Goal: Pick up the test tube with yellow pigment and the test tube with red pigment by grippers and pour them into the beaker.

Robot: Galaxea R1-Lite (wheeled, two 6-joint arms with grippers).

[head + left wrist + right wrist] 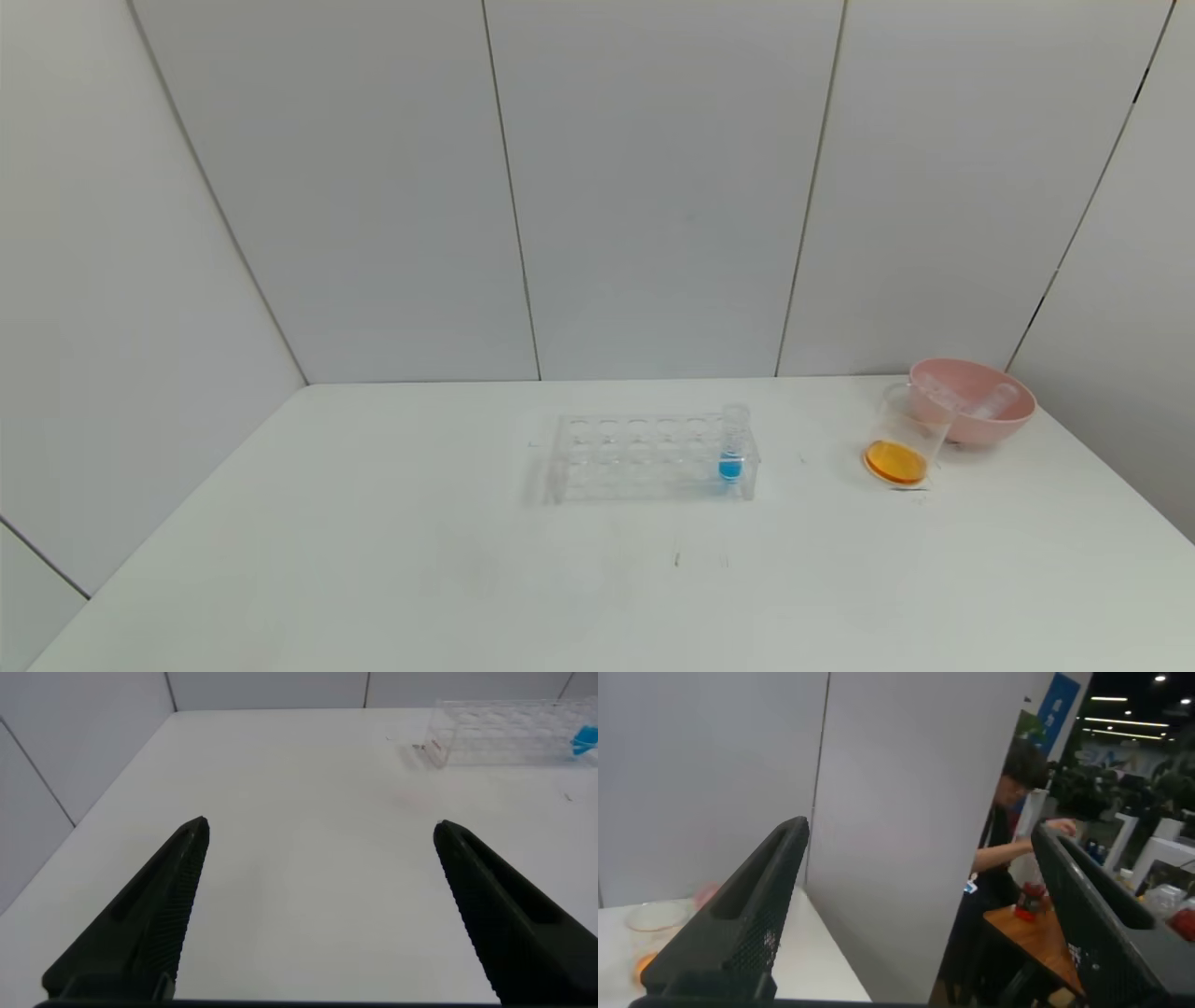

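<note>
Desk [373,579]: sitting white, rack [651,457] mid-frame keeping only the blue tube [732,443].
Beaker [903,439]: holding orange liquid at right; pouring looking finished.
Left gripper [318,835], right gripper [920,835]: jaws spread, gripping nothing.

Lab demo booth | test-tube rack [653,457], beaker [904,437] on white table [373,560] | panel walls [653,187]

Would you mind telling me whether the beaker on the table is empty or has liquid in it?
It has liquid in it: the beaker holds a shallow orange layer at its bottom, standing beside the pink bowl.
</note>
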